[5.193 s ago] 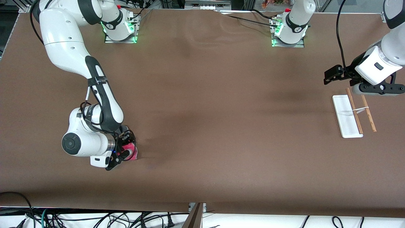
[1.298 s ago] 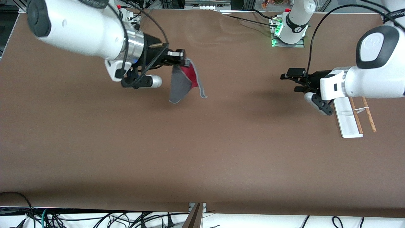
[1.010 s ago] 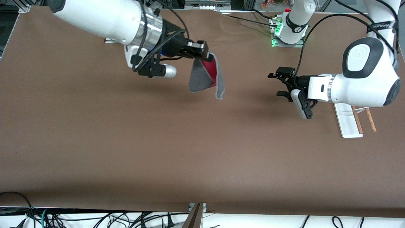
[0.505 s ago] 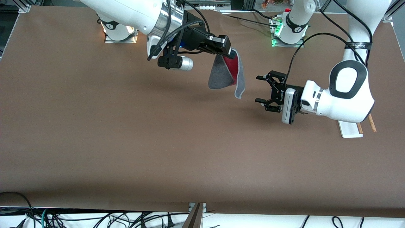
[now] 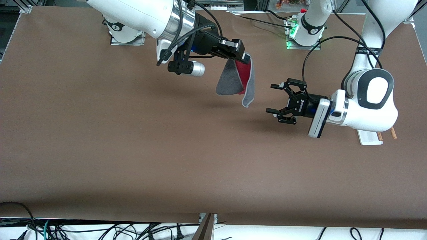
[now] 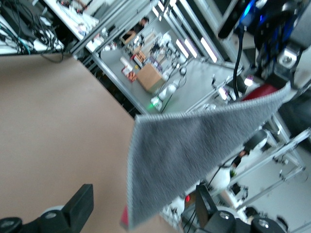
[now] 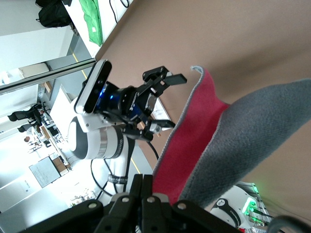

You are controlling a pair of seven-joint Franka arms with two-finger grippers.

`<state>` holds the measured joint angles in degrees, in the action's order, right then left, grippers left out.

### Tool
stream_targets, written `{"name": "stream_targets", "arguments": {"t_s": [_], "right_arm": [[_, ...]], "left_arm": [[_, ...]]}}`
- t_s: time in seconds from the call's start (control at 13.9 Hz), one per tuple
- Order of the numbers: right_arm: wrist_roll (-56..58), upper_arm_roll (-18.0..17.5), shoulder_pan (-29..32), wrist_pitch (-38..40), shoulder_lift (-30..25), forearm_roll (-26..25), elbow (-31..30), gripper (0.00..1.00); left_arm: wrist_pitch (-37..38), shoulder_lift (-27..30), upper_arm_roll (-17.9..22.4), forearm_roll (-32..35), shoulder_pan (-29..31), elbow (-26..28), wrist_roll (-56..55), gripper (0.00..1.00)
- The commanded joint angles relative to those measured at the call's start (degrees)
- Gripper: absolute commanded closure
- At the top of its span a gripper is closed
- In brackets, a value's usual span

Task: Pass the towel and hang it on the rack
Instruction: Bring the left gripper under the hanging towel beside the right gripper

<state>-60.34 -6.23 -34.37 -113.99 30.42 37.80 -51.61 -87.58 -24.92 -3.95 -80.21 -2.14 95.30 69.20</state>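
The left pincer [image 5: 274, 99], fingers spread wide, has swung round to face the towel [image 5: 237, 80]. The right pincer [image 5: 245, 59] grips that towel's top corner, dangling at the left pincer's ten o'clock over the worktop [image 5: 133, 140].

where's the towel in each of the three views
Front view: the towel hangs from the right gripper above the table's middle.
Left wrist view: its grey face fills the centre, with a red patch at the upper corner.
Right wrist view: it hangs right at the camera, red and grey.
Shared landmark: the open left gripper, facing the towel, also shows in the right wrist view.
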Motion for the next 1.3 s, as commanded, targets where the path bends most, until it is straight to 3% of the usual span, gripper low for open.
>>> {"name": "stream_targets", "arguments": {"t_s": [0.0,0.43,0.5,0.58,0.72,0.79,1.23], "right_arm": [[-0.92,0.60,-0.88,-1.14,0.61,1.05,0.90,1.00],[-1.18,0.95,-1.75,-2.11,1.83,1.05,0.90,1.00],[-1.27,0.95,-2.19,-3.42,2.18,0.96,0.90,1.00],[-1.27,1.04,-2.63,-4.39,2.62,0.88,0.90,1.00],[-1.27,1.13,-3.16,-5.27,3.15,0.70,0.90,1.00],[-1.27,1.13,-3.16,-5.28,3.15,0.70,0.90,1.00],[-1.36,1.04,-3.07,-5.45,3.16,0.70,0.90,1.00]], "left_arm": [[-0.39,-2.85,-0.27,-4.34,-0.59,-1.61,2.69,0.08],[-2.59,-3.38,-0.27,-8.83,-5.15,-1.87,4.01,0.15],[-2.86,-3.29,-0.27,-8.91,-5.94,-1.87,4.19,0.21],[-3.29,-2.85,-0.36,-8.39,-6.21,-1.79,4.36,0.31],[-3.30,-2.85,-0.44,-8.30,-6.30,-1.79,4.36,0.68],[-3.30,-2.85,-0.36,-8.47,-6.39,-1.79,4.36,0.77],[-3.04,-4.95,-0.27,-8.30,-5.78,-2.14,4.45,0.68]]}}
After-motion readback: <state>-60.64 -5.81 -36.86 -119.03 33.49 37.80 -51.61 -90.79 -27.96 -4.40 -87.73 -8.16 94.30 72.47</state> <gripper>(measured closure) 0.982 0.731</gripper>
